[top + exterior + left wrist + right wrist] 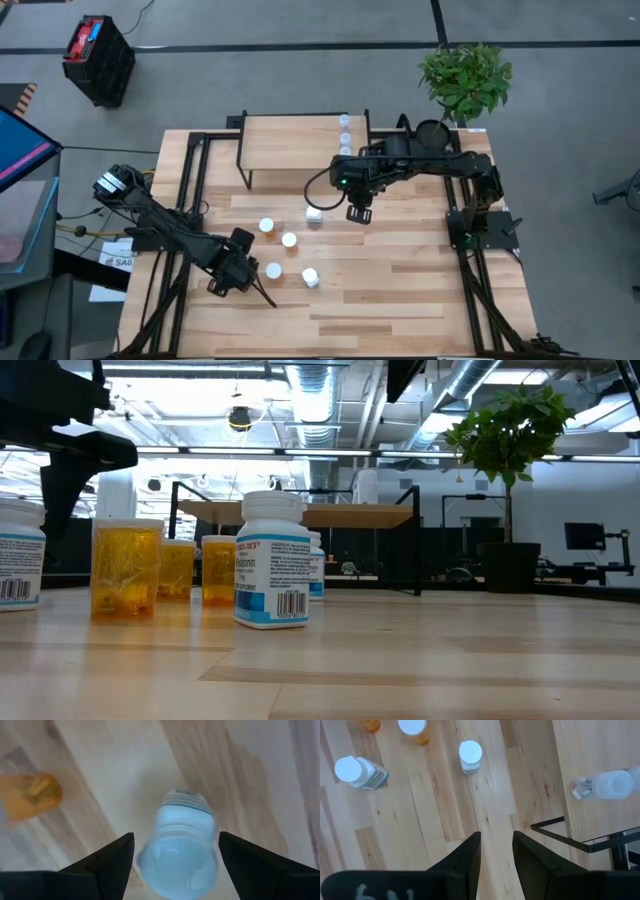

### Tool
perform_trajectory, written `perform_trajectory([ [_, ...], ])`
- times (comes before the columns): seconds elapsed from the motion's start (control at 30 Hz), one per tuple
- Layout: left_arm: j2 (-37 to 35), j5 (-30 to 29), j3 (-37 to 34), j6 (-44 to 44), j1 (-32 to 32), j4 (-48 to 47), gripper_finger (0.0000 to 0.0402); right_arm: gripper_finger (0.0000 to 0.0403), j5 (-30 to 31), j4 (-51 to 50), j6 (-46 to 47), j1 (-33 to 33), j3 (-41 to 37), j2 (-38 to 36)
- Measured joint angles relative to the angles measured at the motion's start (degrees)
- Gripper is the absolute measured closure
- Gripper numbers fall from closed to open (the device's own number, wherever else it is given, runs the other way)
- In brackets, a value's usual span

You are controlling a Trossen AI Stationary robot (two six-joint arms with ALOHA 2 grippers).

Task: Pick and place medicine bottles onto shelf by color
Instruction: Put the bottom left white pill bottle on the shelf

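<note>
Overhead we see the left gripper (pixel 175 865); its wrist view shows wide fingers straddling a white bottle (pixel 179 851). At two o'clock, the right gripper (pixel 496 851) hangs partly open, empty.

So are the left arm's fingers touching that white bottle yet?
Apart: the left wrist view shows wood on both sides between the fingers and the white bottle.

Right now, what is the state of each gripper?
Left gripper: open around a white bottle, not gripping.
Right gripper: partly open, empty.
</note>
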Motion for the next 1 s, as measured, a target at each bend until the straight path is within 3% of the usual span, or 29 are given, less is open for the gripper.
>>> perform_trajectory([
  [0.1, 0.0, 0.1, 0.0, -0.1, 0.0, 0.0, 0.0159, 0.0269, 0.0, 0.0, 0.0, 0.0, 0.0, 0.0],
  [0.3, 0.0, -0.2, 0.1, -3.1, 0.0, 0.0, 0.0256, 0.0270, 0.0, 0.0, 0.0, 0.0, 0.0, 0.0],
  [0.53, 0.0, -4.9, 3.9, -3.8, 0.2, -5.2, 0.0257, 0.0275, 0.0, -0.5, -2.4, 0.1, 0.0, -0.1],
  [0.73, 0.0, -8.6, 16.1, -2.8, 2.3, -17.6, 0.0257, 0.0275, 0.0, -0.4, -3.0, 0.1, 0.0, -0.5],
  [0.83, 0.0, -13.8, 24.9, 2.5, 5.4, -23.1, 0.0257, 0.0275, 0.0, -0.4, -3.6, 0.2, 0.0, -0.5],
  [1.0, -0.2, -17.4, 39.5, 13.7, 14.5, -28.9, 0.0257, 0.0276, 0.0, -0.4, -3.6, 1.4, 0.0, -0.5],
])
